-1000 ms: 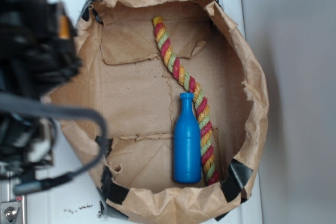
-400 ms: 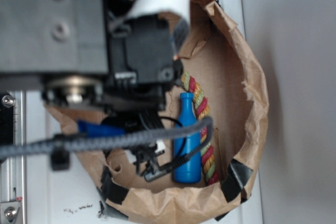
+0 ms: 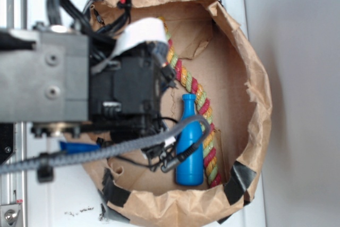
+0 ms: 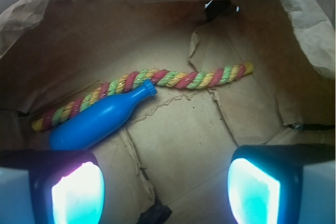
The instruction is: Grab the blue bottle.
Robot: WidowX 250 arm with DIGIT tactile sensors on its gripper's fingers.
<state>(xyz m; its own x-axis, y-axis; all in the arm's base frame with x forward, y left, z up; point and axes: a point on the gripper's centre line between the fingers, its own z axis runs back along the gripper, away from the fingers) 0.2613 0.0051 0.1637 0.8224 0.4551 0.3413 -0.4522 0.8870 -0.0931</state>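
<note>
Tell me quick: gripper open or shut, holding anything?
Gripper: open, holding nothing; the blue bottle lies on its side ahead of the fingers, untouched.

Arm (image 3: 79, 83) comes in from the left in the exterior view, bulky grey and black wrist block with a braided cable looping under it. Pincer (image 4: 163, 190) is spread wide, two fingers (image 4: 76, 192) at the bottom corners of the wrist view, nothing between them.
</note>
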